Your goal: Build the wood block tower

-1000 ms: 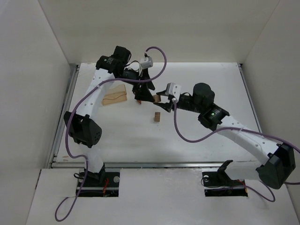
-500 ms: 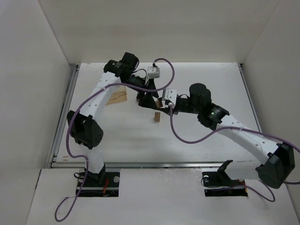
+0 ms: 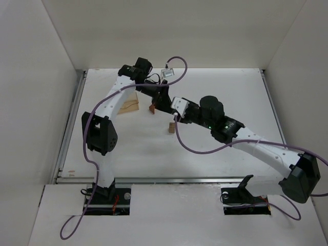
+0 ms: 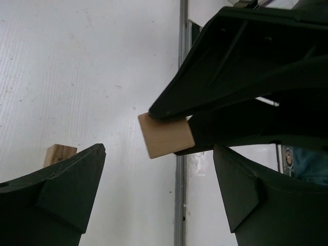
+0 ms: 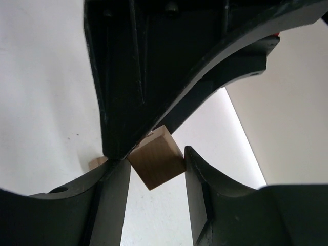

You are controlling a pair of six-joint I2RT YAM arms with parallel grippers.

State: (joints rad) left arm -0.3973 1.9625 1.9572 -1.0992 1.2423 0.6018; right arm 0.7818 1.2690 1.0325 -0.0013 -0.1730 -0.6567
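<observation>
The table (image 3: 230, 148) is enclosed by upright white walls (image 3: 31, 113) along its left, far and right edges. Bare surface extends from the centre toward the near edge and the right edge. The left arm (image 3: 110, 102) rises along the left edge and bends inward at the far-left corner. The right arm (image 3: 261, 148) crosses diagonally from the near-right corner to the centre. Both wrists meet just far of centre, so working room there is tight. A pale wooden slab (image 3: 128, 104) lies flat toward the far-left corner, beside the left arm. The left gripper (image 4: 158, 148) has its jaws spread wide and holds nothing. The right gripper (image 5: 155, 158) pinches the tan cuboid (image 4: 165, 136) at its fingertips, the cuboid tilted. One left finger (image 5: 118, 118) ends just beside the cuboid; contact cannot be determined. A reddish-brown piece (image 3: 152, 108) sits on the table near the slab, too small to resolve its shape. A second tan block (image 3: 171, 127) stands alone at the centre, on the near side of both grippers.
</observation>
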